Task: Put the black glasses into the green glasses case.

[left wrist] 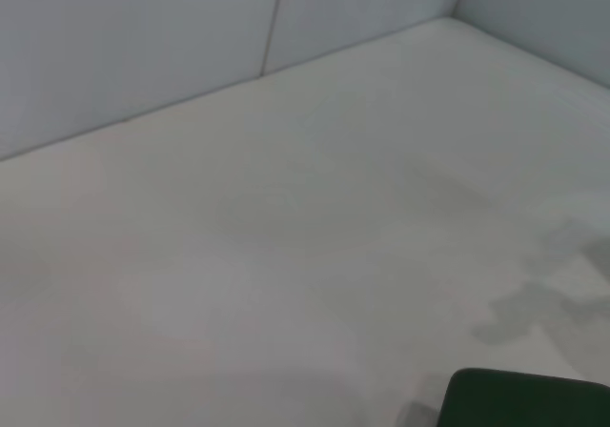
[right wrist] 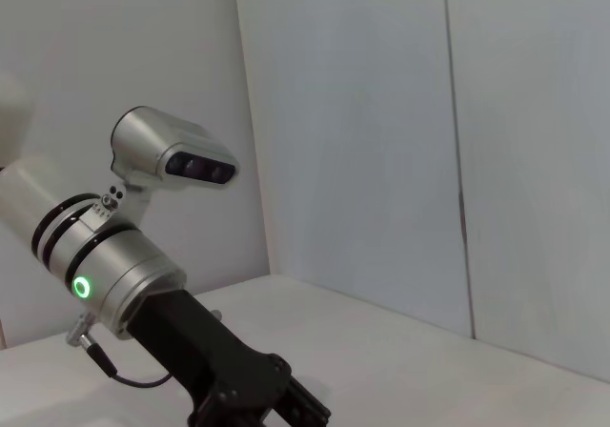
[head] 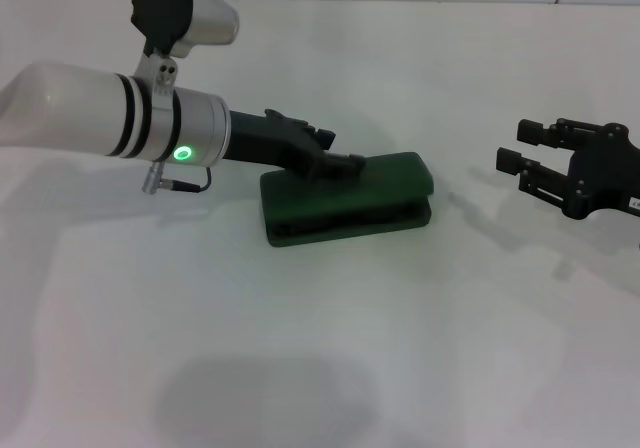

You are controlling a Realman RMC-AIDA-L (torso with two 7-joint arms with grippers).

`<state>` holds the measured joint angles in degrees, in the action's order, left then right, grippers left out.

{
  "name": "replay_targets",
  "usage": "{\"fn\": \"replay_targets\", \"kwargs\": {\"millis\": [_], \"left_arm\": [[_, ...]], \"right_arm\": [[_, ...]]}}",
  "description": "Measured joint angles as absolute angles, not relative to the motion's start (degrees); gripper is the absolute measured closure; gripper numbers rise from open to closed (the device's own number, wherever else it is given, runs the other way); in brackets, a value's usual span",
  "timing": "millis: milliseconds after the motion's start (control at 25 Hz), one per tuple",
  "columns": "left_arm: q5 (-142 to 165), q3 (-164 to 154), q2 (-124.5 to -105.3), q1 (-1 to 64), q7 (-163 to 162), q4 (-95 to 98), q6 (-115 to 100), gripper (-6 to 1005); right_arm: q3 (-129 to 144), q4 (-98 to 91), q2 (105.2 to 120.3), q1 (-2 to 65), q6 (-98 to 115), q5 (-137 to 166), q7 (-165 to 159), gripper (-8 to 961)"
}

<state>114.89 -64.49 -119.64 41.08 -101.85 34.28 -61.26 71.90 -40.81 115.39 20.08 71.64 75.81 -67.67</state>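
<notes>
White tabletop (head: 330, 358) filled the head view, with pale wall panels along the far edge. Near the middle lay the green glasses case (head: 345, 200), its lid lowered almost onto the base so that only a dark slit showed along the front. The left gripper (head: 350, 164) reached in from the left and rested on top of the lid at its near-left end; its fingers were parted, and they had nothing in their grasp. The black glasses could not be seen anywhere on the table. Well off to the right, the right gripper (head: 512, 159) hung above the surface with its fingers spread apart and empty, pointing toward the case.

From the left wrist, mostly bare table and the wall panels (left wrist: 143, 46) showed, with one dark green corner of the case (left wrist: 524, 400) at the frame's edge.

From the right wrist, the left arm (right wrist: 114, 255) appeared against the wall, its ring light glowing green, its black gripper body (right wrist: 238, 389) cut off by the edge of the picture.
</notes>
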Motion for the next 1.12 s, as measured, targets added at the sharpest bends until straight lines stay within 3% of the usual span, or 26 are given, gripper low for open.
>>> {"fn": "replay_targets", "kwargs": {"millis": [360, 600, 920, 1120], "left_arm": [[106.5, -64.2, -119.61, 38.4, -91.9, 35.3, -65.6, 375], [87.8, -63.7, -117.99, 28.9, -73.1, 40.3, -87.6, 375], [85.6, -64.1, -116.36, 20.5, -59.7, 36.6, -101.0, 374], [88.1, -63.9, -116.31, 17.7, -56.2, 35.9, -104.3, 352]], "right_arm": [[71.9, -41.2, 115.39, 20.2, 72.5, 75.9, -67.6, 523], [71.5, -40.5, 115.02, 21.2, 85.9, 76.0, -62.4, 478], [75.7, -33.1, 115.92, 27.5, 89.0, 75.9, -57.8, 419], [77.7, -27.7, 116.04, 30.8, 88.6, 76.0, -52.8, 171]]}}
